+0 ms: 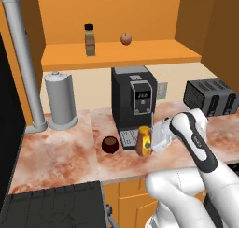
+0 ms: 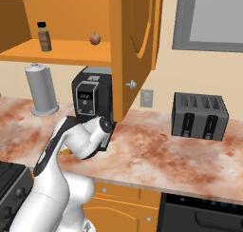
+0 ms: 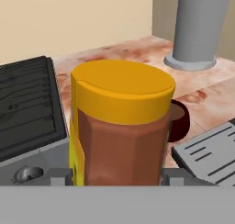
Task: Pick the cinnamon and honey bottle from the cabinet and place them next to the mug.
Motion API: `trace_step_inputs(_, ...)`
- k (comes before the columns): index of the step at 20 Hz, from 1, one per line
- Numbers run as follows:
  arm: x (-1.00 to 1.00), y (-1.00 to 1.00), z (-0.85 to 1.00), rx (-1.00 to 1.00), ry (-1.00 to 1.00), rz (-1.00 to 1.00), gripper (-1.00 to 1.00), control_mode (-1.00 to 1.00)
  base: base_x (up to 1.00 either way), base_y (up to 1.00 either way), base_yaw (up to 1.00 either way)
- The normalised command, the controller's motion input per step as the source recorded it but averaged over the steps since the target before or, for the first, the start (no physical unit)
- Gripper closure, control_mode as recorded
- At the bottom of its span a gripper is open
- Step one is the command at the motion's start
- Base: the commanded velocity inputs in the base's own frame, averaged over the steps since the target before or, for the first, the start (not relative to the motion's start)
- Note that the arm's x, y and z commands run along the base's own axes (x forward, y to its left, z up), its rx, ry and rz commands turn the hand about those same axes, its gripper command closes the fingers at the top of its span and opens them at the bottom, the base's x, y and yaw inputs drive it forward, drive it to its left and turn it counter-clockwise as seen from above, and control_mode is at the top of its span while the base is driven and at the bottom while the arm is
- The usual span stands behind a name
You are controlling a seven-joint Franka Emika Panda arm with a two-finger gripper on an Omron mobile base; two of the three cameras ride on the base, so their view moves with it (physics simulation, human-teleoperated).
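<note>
Honey bottle (image 3: pixel 120 126): amber body, yellow-orange cap

Three cameras: two on the base, one on the hand.
Both base views look forward and down from behind-left and behind-right, sharing the coffee machine (image 1: pixel 134 101), cabinet (image 1: pixel 121 54) shelf and toaster (image 2: pixel 199 115). Hand view sits very near the honey bottle (image 3: pixel 120 126).

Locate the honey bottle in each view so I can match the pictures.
Left base view: honey bottle stands on the counter in front of the coffee machine, right of the mug, at the end effector.
Right base view: I can't make it out; the arm covers that spot below the coffee machine.
Hand view: it is centred and close, yellow cap up.
Shared landmark: the grey paper towel roll.
</note>
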Motion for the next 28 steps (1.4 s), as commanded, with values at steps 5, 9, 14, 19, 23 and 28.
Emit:
trace_step_inputs(5,-0.4,0.0,-0.15,0.06,-0.01,0.06,1.0,-1.0,0.0,0.0,0.0)
trace_step_inputs(9,-0.14,0.07,-0.13,0.0,-0.07,0.01,1.0,-1.0,0.0,0.0,0.0)
trace_step_inputs(14,0.0,0.14,-0.13,0.0,-0.09,-0.03,1.0,-1.0,0.0,0.0,0.0)
trace_step_inputs(19,0.0,0.2,-0.23,0.0,-0.04,-0.1,1.0,-1.0,0.0,0.0,0.0)
trace_step_inputs(23,0.0,0.24,-0.2,0.0,0.0,-0.11,1.0,-1.0,0.0,0.0,0.0)
trace_step_inputs(28,0.0,0.22,-0.22,0.0,0.0,-0.09,1.0,-1.0,0.0,0.0,0.0)
